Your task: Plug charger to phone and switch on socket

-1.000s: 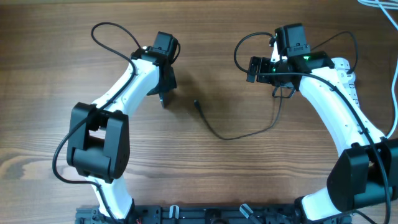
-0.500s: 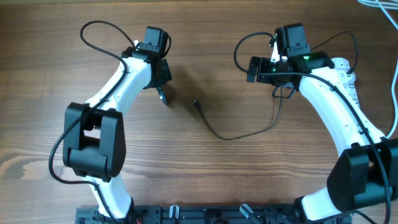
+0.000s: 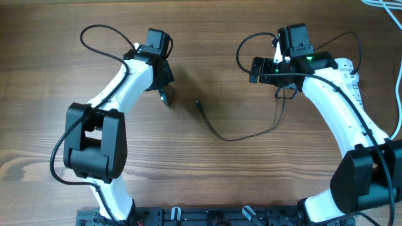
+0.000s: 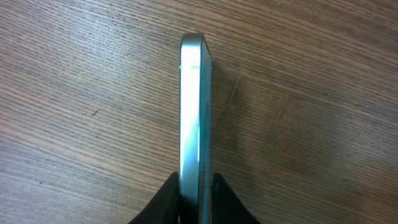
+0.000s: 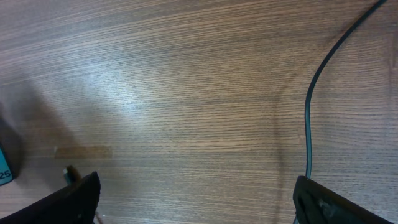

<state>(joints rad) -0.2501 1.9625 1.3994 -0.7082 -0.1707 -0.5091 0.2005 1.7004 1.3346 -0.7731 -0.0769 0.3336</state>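
Observation:
My left gripper (image 4: 196,194) is shut on the phone (image 4: 196,106), which I see edge-on as a thin teal-white slab above the wood. In the overhead view the left gripper (image 3: 162,91) holds the phone (image 3: 165,99) left of the charger's dark connector tip (image 3: 198,105). The charger's thin black cable (image 3: 233,138) curves right and up under my right arm. My right gripper (image 3: 254,69) is open and empty; in the right wrist view (image 5: 196,199) its fingers are spread wide, with the cable (image 5: 308,118) at right and the phone's corner (image 5: 4,174) at far left. The socket is at the right, partly behind my right arm.
White cords (image 3: 380,7) cross the top right corner of the wooden table (image 3: 207,182). The arm bases stand along the front edge.
My left arm has shifted and turned only a little with the phone in its grip. The right arm and the cable have not moved.

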